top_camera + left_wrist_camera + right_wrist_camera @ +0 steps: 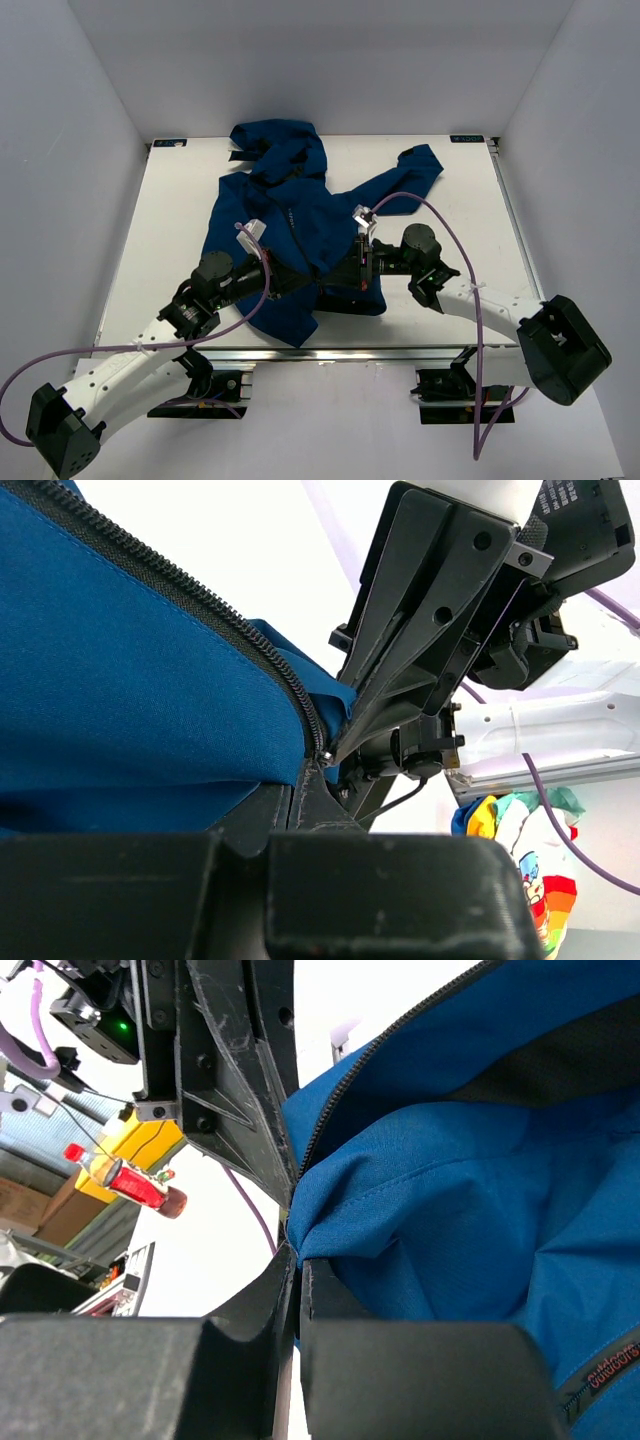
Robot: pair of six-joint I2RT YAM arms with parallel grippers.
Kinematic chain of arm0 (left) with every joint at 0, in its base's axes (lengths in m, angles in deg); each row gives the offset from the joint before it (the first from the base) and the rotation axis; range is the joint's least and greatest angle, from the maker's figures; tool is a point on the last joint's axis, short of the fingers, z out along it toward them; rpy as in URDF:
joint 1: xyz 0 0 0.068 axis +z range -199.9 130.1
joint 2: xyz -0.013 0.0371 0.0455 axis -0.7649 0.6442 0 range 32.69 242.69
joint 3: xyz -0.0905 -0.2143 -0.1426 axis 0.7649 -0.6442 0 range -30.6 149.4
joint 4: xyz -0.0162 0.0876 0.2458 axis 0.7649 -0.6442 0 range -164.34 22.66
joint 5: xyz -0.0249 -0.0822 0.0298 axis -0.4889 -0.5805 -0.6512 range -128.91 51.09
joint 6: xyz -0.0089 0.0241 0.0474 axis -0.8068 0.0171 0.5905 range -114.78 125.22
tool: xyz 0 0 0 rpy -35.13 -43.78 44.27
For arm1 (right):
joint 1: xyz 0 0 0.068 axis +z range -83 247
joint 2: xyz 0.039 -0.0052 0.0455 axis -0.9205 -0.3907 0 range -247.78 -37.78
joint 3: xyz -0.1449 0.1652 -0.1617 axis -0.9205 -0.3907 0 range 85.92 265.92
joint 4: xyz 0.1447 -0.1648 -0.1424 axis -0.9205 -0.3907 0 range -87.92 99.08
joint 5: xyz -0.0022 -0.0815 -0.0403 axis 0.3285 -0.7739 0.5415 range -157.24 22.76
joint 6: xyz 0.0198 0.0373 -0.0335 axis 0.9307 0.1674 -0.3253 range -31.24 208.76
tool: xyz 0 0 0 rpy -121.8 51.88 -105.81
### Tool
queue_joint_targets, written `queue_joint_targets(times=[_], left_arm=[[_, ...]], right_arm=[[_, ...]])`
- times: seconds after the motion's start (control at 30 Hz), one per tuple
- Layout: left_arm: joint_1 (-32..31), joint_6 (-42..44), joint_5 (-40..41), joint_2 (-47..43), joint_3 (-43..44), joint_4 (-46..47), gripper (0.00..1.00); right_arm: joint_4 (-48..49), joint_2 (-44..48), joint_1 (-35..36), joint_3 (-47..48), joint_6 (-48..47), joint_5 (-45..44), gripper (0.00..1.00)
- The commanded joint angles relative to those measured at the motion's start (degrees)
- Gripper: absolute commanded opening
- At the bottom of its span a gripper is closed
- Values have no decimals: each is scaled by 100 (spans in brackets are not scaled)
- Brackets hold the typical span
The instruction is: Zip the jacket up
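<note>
The dark blue jacket lies spread on the white table, hood at the far side and hem toward the arms. Both grippers meet at the bottom of its front opening. My left gripper is shut, pinching the lower end of the black zipper at the hem. My right gripper is shut on the blue fabric edge beside the other zipper row. Their fingertips nearly touch. The zipper slider is hidden.
One sleeve reaches toward the table's far right. Purple cables loop over both arms. Off the table, a colourful cloth and a red bottle show in the background. A metal rail runs along the near edge.
</note>
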Motion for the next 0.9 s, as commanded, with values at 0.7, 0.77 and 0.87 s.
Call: queue_joint_targets(times=[0.7, 0.77, 0.87], left_arm=[[-18, -63, 57, -179, -42, 37, 0], [-9, -55, 39, -117, 20, -6, 0], [-18, -11, 4, -47, 55, -50, 0]], right_arm=[[201, 400, 330, -182, -156, -1931, 0], [140, 400, 356, -147, -156, -1949, 0], [123, 374, 391, -112, -191, -1905, 0]])
